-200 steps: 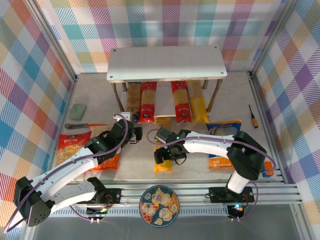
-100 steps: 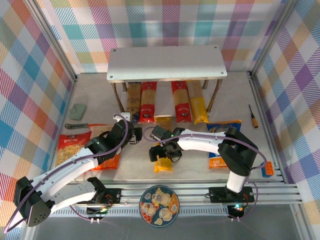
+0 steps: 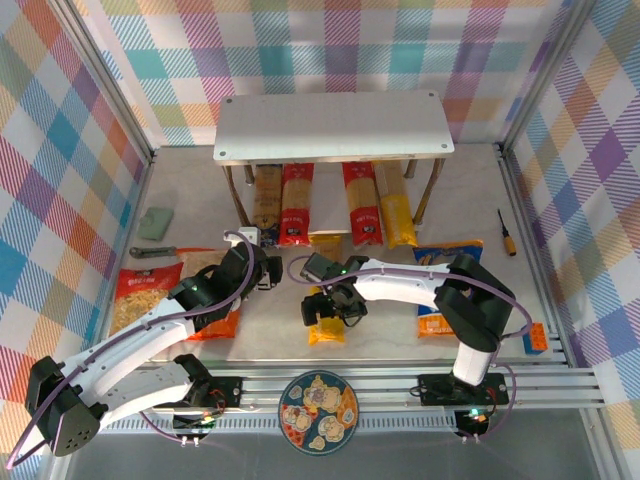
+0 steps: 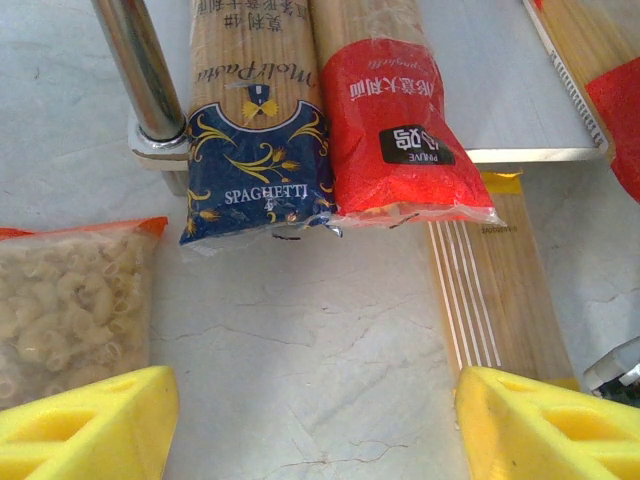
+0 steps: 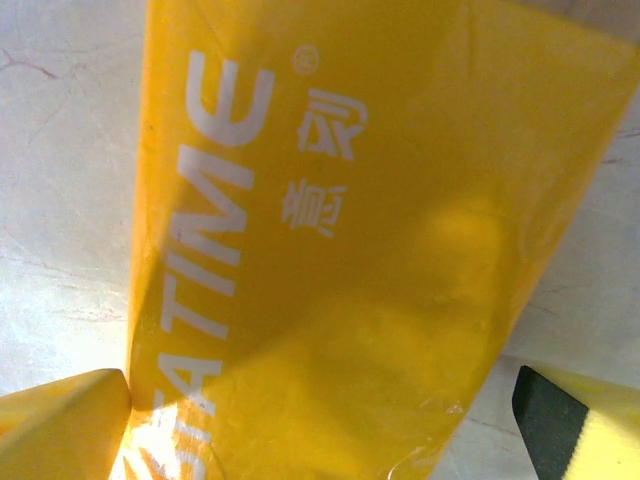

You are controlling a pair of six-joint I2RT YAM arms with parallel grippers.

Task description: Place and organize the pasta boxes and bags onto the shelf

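The shelf (image 3: 333, 125) stands at the back. Under it lie a tan-brown pasta box (image 3: 267, 198), two red ones (image 3: 296, 205) (image 3: 360, 205) and a yellow one (image 3: 397, 218). Another yellow box (image 3: 325, 325) lies on the table. My right gripper (image 3: 328, 305) is open astride it; the box (image 5: 330, 250) sits between the fingers (image 5: 60, 430). My left gripper (image 3: 268, 272) is open over bare table, facing the tan-brown box (image 4: 255, 150) and red box (image 4: 390, 120). A red bag (image 3: 140, 295), an orange bag (image 3: 210, 320) and a blue bag (image 3: 445, 258) lie in front.
A screwdriver (image 3: 507, 232) lies at the right, a green pad (image 3: 156, 222) and a small tool (image 3: 155, 252) at the left. A patterned plate (image 3: 318, 412) sits on the near rail. The shelf leg (image 4: 140, 70) stands just left of the tan-brown box.
My right gripper's jaws have widened over the yellow box and that arm's elbow has swung left. The left arm has barely moved.
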